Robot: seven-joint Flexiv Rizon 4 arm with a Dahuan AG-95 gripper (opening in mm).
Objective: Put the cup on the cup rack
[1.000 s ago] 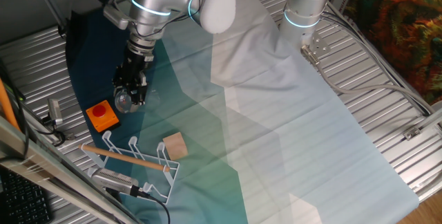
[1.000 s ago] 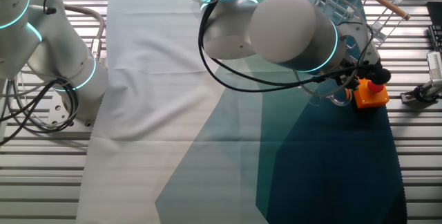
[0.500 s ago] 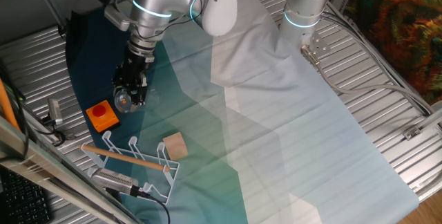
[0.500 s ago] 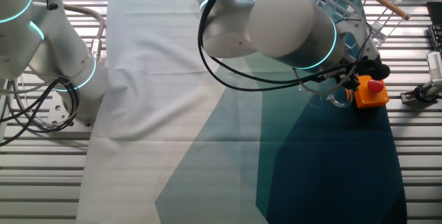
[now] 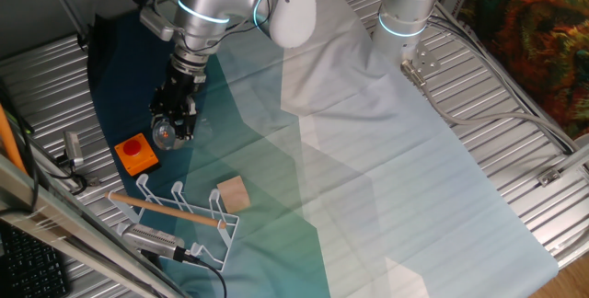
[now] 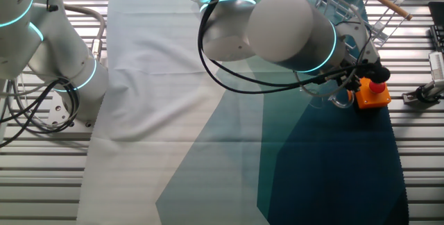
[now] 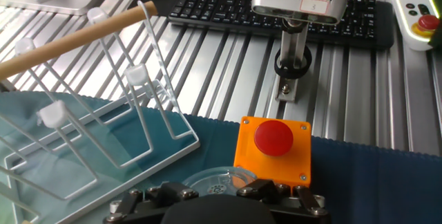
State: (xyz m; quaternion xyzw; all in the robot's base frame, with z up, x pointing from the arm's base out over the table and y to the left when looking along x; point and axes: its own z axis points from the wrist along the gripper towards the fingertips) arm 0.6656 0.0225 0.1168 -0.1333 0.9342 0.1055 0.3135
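Observation:
The cup (image 5: 165,133) is clear glass and hard to make out. It sits between the fingers of my gripper (image 5: 172,123), over the dark blue cloth just behind the orange box. My gripper is shut on it. In the hand view the cup's round base (image 7: 216,180) shows between the two black fingertips at the bottom edge. From the other fixed view only the cup's glassy outline (image 6: 340,99) shows below the arm. The white wire cup rack (image 5: 180,216) with its wooden rod (image 5: 167,209) stands near the table's front left, beyond the box; it also appears as the rack (image 7: 141,117) left of the gripper.
An orange box with a red button (image 5: 138,154) lies between the gripper and the rack, seen close ahead as the box (image 7: 274,149). A tan wooden block (image 5: 232,193) rests right of the rack. A camera on a post (image 7: 297,4) and a keyboard (image 7: 207,3) stand past the cloth edge.
Almost nothing differs: the gripper stays shut on the cup in the same place, and the arm's upper joints have shifted only slightly.

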